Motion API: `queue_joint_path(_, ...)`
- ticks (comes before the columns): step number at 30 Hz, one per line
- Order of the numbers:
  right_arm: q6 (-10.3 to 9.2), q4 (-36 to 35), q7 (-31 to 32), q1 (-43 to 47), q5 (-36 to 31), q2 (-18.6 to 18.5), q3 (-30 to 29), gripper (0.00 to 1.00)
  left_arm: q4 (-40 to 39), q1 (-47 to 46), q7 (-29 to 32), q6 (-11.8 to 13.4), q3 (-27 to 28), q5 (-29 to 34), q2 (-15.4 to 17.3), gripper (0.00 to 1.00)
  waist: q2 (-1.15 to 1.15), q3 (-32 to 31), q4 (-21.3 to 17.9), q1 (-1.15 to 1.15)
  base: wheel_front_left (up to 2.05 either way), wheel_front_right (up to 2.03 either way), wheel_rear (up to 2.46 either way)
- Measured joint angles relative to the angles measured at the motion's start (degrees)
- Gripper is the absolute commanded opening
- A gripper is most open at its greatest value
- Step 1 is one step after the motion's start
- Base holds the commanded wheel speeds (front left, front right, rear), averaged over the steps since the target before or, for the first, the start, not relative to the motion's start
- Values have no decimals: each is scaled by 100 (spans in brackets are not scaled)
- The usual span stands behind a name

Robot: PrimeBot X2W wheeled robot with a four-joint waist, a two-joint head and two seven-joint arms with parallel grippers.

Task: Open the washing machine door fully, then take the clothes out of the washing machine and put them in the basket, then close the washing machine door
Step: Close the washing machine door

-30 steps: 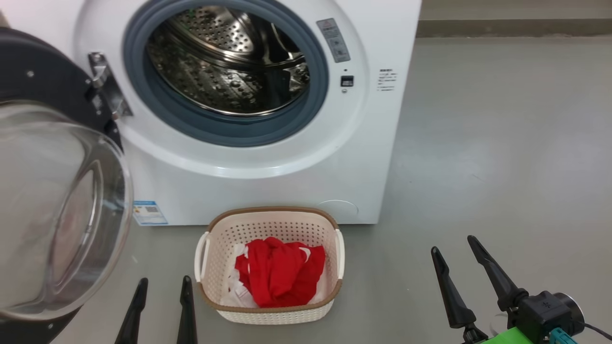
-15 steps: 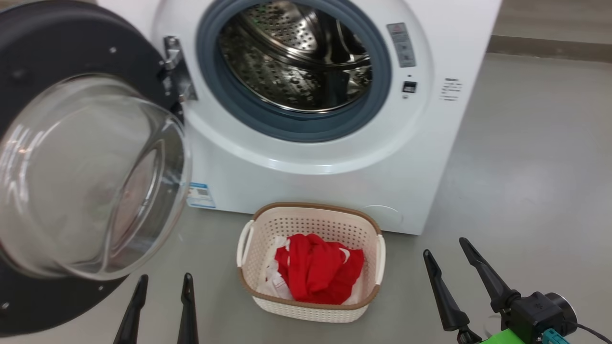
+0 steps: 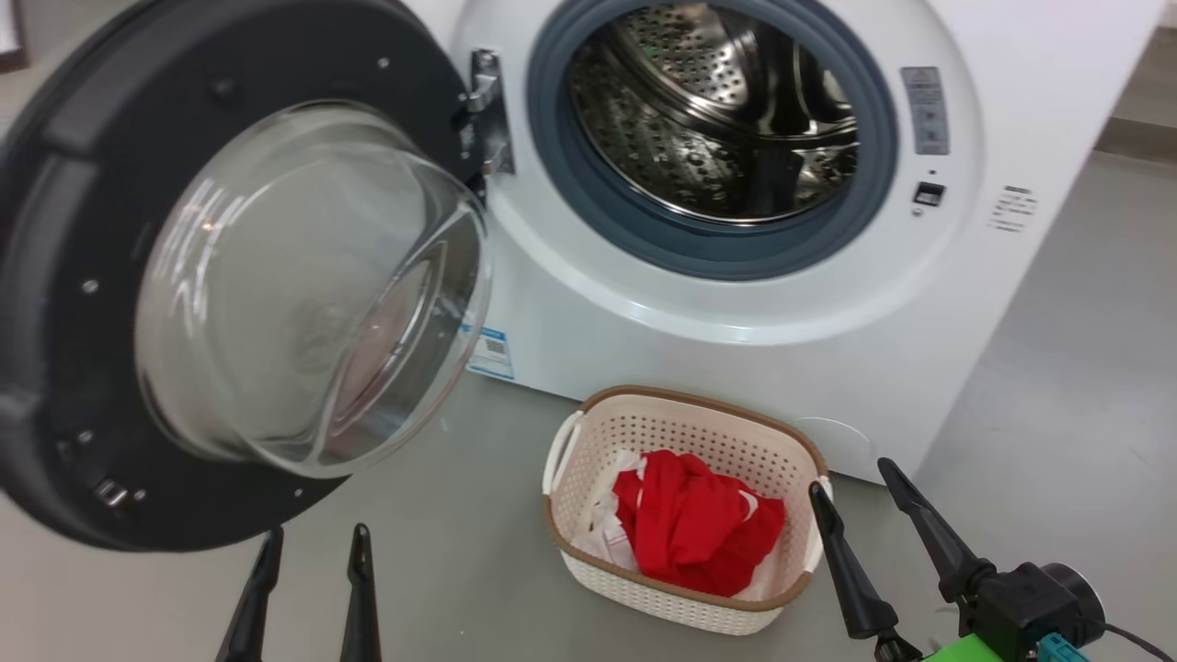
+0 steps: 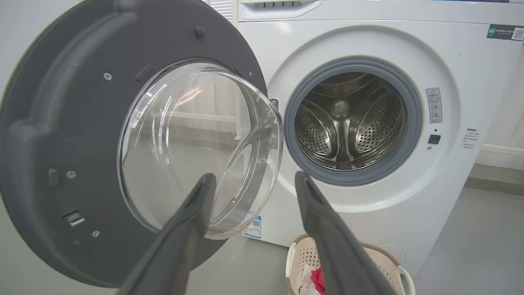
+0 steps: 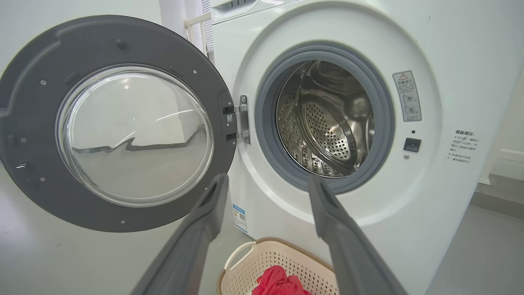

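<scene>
The white washing machine stands with its round door swung wide open to the left, the clear glass bowl bulging toward me. The steel drum looks bare inside. Red and white clothes lie in the cream basket on the floor in front of the machine. My left gripper is open at the lower left, below the door. My right gripper is open at the lower right, beside the basket's right edge. In the wrist views both grippers point at the machine with nothing between their fingers.
Grey floor spreads to the right of the machine and in front of the basket. A wall skirting runs behind the machine on the right. The open door overhangs the floor on the left.
The head camera has turned left, so the machine, door and basket have shifted right in the picture. Both grippers keep their places in the view and stay open.
</scene>
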Motion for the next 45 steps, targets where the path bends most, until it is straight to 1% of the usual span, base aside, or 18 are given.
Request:
queue_joint_path(6,0,-31,5,-2,-5,1,31,100,-59,0,13,0,0,-4,3,100,0,23,347,0,0,0,0)
queue_joint_path(11,0,-52,45,-5,-38,0,36,100,-75,0,3,24,3,-11,-1,100,0,87,557,0,0,0,0)
queue_joint_path(17,0,-57,53,-24,-46,0,49,100,-79,-1,-22,25,4,-54,-9,100,0,163,692,0,0,0,0)
queue_joint_path(22,0,-53,53,-26,-46,-4,136,100,-80,-1,-58,41,24,-63,-24,100,0,135,709,0,0,0,0)
queue_joint_path(23,0,-53,53,-26,-46,-3,163,100,-89,-1,-74,43,36,-63,-27,89,0,125,703,0,0,0,0)
queue_joint_path(24,0,-52,54,-26,-46,-1,180,100,-104,-1,-74,43,48,-63,-27,39,0,115,695,0,0,0,0)
queue_joint_path(25,0,-49,70,-26,-46,-2,185,100,-116,-1,-78,43,57,-65,-31,0,0,104,686,0,0,0,0)
queue_joint_path(28,0,-34,78,-25,-37,-3,197,100,-160,0,-104,13,147,-263,-86,0,0,49,640,0,0,0,0)
queue_joint_path(31,0,-34,97,-25,-37,-3,197,100,-230,-1,-124,-19,280,-332,-90,0,0,21,591,0,0,0,0)
queue_joint_path(38,0,-78,113,-24,-38,-3,190,100,-490,-89,-132,-71,1025,-621,-78,0,0,32,440,0,0,0,0)
queue_joint_path(41,0,-99,154,-24,-41,-4,189,100,-549,-344,-155,-187,1391,-787,-88,0,0,82,387,0,0,0,0)
queue_joint_path(45,0,-121,198,-26,-47,-5,190,100,-567,-636,-157,-413,1835,-1139,-210,0,0,133,308,0,0,0,0)
